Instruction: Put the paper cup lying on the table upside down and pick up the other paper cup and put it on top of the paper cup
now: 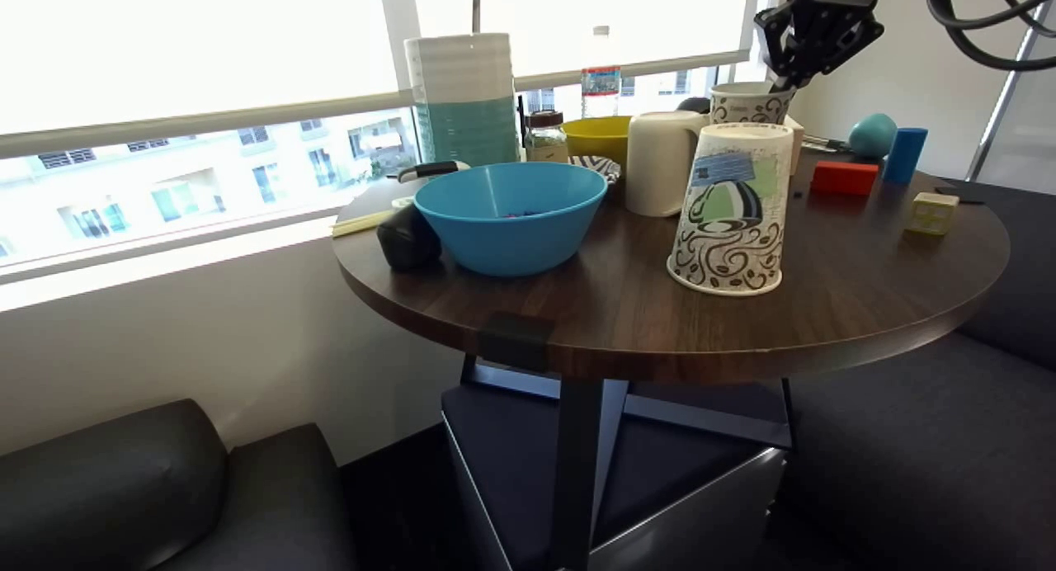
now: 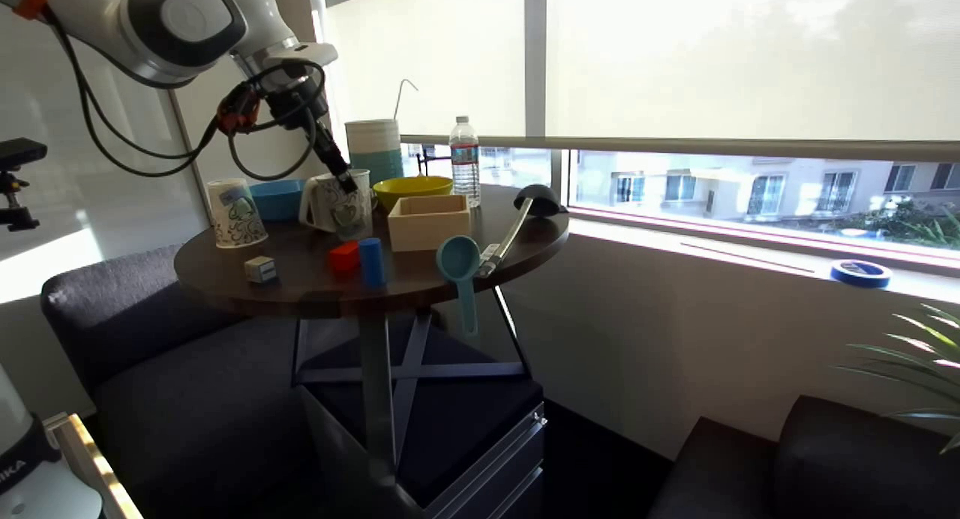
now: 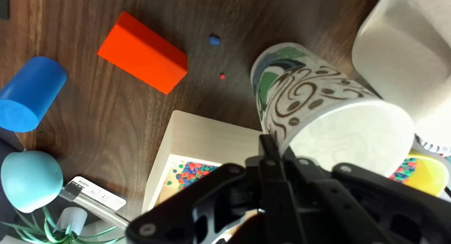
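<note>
A paper cup is right in my gripper, clamped at its rim: one of my fingers presses outside the wall, the other reaches inside the mouth. The mouth faces up and the base is below my fingertips; whether it touches the table, I cannot tell. The other paper cup stands upside down on the table, wide rim down, lower than my gripper and apart from it. Closest around me are a white mug, just beside the cup I hold, and a wooden box near another side of my fingers, with small coloured bits inside. A red block lies below and out from my fingertips; past it, farther from me, stands a blue cylinder. A yellow bowl is across my cup from the red block. Beyond the mug, well apart from my gripper, sits a blue bowl.
</note>
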Controlling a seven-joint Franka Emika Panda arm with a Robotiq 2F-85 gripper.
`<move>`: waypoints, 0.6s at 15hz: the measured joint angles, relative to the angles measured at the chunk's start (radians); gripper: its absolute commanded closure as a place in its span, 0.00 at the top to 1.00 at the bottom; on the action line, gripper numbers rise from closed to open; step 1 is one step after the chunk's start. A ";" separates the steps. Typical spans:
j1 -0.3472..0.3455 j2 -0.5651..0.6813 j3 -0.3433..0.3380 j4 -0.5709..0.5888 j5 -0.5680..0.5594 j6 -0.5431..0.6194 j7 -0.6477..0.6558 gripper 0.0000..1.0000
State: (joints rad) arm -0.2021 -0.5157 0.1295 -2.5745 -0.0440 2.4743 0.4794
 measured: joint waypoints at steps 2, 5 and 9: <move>0.005 -0.031 -0.001 -0.011 0.001 0.004 0.001 0.01; 0.039 -0.117 -0.002 -0.019 0.004 -0.010 -0.007 0.01; 0.119 -0.267 -0.003 -0.012 0.018 -0.062 -0.059 0.01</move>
State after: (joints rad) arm -0.0828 -0.7826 0.1262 -2.5862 -0.0265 2.4127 0.4200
